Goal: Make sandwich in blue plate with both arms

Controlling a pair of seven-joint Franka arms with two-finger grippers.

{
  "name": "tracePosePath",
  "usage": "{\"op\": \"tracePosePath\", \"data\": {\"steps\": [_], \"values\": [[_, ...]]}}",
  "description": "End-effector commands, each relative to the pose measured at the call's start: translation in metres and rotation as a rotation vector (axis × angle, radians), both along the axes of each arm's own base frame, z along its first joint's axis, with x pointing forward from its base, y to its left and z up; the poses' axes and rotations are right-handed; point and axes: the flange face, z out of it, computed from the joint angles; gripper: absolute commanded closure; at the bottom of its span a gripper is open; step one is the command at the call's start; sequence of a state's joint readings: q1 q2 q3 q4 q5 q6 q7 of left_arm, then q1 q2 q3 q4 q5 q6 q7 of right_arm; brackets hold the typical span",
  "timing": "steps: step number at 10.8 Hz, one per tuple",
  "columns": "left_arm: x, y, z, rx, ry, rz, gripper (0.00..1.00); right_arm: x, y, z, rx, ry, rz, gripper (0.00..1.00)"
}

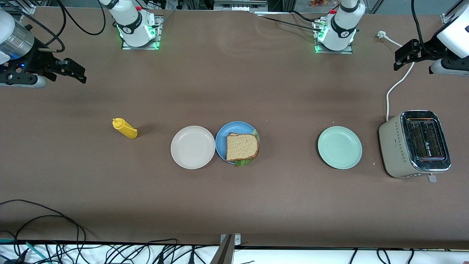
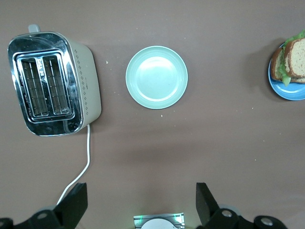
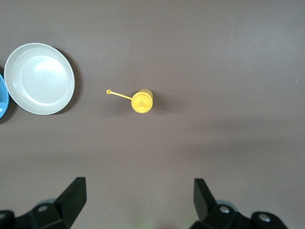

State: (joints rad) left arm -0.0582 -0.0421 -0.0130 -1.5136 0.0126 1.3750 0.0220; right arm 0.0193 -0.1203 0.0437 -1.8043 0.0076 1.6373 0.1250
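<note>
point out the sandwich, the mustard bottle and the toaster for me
sandwich (image 1: pixel 242 147), front view, on the top bread slice.
mustard bottle (image 1: pixel 126 129), front view, on its yellow body.
toaster (image 1: pixel 425 140), front view, on the chrome top between the slots.

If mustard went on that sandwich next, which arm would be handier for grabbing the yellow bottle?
Probably the right. Its gripper hangs open at the yellow bottle's end of the table. The left gripper, also open, hangs above the toaster, with the sandwich and plates between.

The brown table (image 1: pixel 234 205) carries a yellow squeeze bottle (image 1: pixel 125 128), a cream-white plate (image 1: pixel 192 147) touching the blue plate (image 1: pixel 222 141), a mint-green plate (image 1: pixel 339 147) and a toaster (image 1: pixel 416 143).
</note>
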Motion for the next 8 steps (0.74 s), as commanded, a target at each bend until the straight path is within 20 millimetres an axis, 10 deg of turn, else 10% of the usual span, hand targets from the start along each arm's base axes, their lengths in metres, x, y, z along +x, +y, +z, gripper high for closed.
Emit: {"op": "tracePosePath", "data": {"steps": [1, 8], "values": [[-0.0016, 0.0042, 0.0075, 0.022, -0.002, 0.027, 0.00, -0.0009, -0.0001, 0.0047, 0.016, 0.007, -0.016, 0.00], [-0.0022, 0.0076, 0.0044, 0.023, 0.015, 0.036, 0.00, -0.0004, 0.0007, 0.0041, 0.015, 0.007, -0.016, 0.00]]}}
